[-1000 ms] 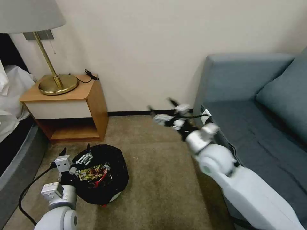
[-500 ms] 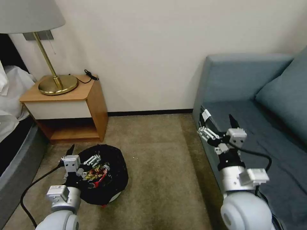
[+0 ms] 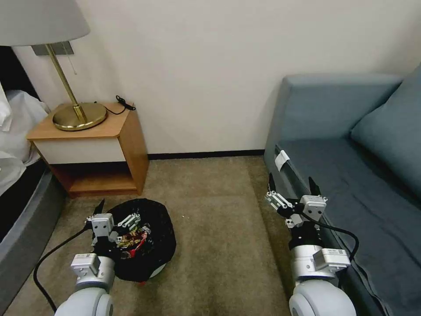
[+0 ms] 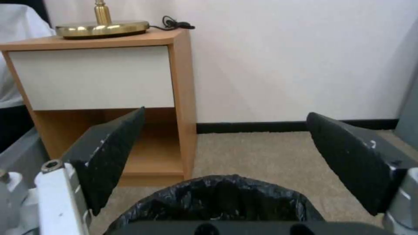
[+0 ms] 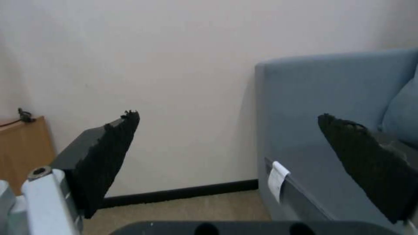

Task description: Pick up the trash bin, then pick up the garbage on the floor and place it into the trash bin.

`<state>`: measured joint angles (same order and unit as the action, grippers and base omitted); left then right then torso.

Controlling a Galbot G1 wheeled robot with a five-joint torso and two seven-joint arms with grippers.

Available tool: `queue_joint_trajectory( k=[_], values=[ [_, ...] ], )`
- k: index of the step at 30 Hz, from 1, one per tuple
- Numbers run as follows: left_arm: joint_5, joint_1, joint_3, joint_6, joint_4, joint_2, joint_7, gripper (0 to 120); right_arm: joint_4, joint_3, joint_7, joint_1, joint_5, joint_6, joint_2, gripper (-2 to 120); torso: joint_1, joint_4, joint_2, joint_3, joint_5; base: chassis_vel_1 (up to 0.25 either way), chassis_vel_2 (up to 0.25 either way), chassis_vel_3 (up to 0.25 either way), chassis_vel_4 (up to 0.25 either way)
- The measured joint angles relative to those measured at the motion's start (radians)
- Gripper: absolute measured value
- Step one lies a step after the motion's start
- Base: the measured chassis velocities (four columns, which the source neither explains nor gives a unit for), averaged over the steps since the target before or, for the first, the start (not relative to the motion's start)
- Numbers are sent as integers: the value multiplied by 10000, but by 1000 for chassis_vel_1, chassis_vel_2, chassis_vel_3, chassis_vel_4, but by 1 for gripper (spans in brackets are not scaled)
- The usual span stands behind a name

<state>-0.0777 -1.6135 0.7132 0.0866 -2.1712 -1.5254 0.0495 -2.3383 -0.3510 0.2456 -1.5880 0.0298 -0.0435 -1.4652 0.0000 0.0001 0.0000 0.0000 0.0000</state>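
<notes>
The trash bin (image 3: 151, 245), lined with a crinkly black bag, stands on the carpet at the lower left. Garbage lies inside it, with a red-and-white packet (image 3: 133, 240) on top. My left gripper (image 3: 115, 213) hovers open over the bin's near-left rim, holding nothing. In the left wrist view the gripper (image 4: 225, 116) has its fingers spread wide, and the bag's rim (image 4: 222, 195) sits just below them. My right gripper (image 3: 291, 184) is open and empty, low beside the sofa's front edge. Its fingers also stand wide apart in the right wrist view (image 5: 228, 117).
A wooden nightstand (image 3: 109, 149) with a brass lamp (image 3: 79, 115) stands against the wall behind the bin. A grey-blue sofa (image 3: 351, 175) takes up the right side, and a bed edge (image 3: 22, 210) runs along the left. Open carpet (image 3: 219, 228) lies between bin and sofa.
My right arm has pulled back from its forward reach and now sits low by the sofa, gripper open. The left gripper has shifted slightly along the bin's rim. The bin has stayed put.
</notes>
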Motion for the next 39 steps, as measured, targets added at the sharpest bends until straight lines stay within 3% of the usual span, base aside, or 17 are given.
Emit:
queue_joint_trajectory(
  k=[31, 39],
  values=[
    [-13, 7, 12, 24, 9, -11, -13, 100, 24, 36, -18, 68, 72, -25, 44, 100, 1, -1, 0, 1, 0, 0, 0, 0, 0],
    [-14, 8, 12, 25, 9, -11, -12, 100, 25, 36, -23, 72, 78, -26, 45, 100, 1, -1, -1, 2, 0, 104, -110, -110, 106]
  ],
)
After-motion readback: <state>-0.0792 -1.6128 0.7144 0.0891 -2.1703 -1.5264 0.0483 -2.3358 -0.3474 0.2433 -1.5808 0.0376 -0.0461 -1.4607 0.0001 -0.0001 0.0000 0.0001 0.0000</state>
